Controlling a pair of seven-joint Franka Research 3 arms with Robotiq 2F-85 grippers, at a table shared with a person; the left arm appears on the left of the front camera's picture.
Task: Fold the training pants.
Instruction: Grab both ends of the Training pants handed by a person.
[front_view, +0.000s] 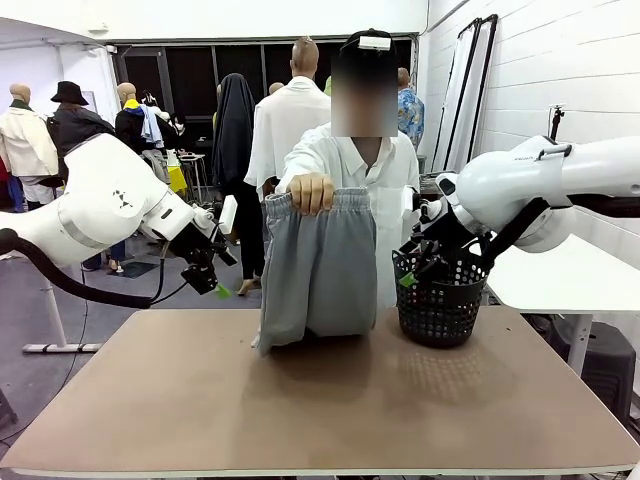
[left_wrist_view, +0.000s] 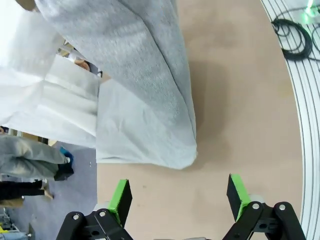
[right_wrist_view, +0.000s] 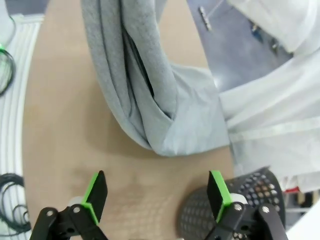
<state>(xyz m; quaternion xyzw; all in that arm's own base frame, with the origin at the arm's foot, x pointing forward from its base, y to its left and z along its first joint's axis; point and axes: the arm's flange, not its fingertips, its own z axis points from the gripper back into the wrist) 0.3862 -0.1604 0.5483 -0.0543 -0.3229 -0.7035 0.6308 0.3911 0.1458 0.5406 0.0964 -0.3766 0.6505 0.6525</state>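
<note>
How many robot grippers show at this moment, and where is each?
2. The left gripper hangs open left of the training pants that a person holds up. The right gripper, also open, is by the black mesh basket on their right.

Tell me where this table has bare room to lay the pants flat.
The near half of the table, in front of the pants and the basket, is bare, as is the far left by the left gripper. Crowded along the far edge: the pants hang from the person's hand at centre, and the basket sits far right beside the right gripper.
</note>
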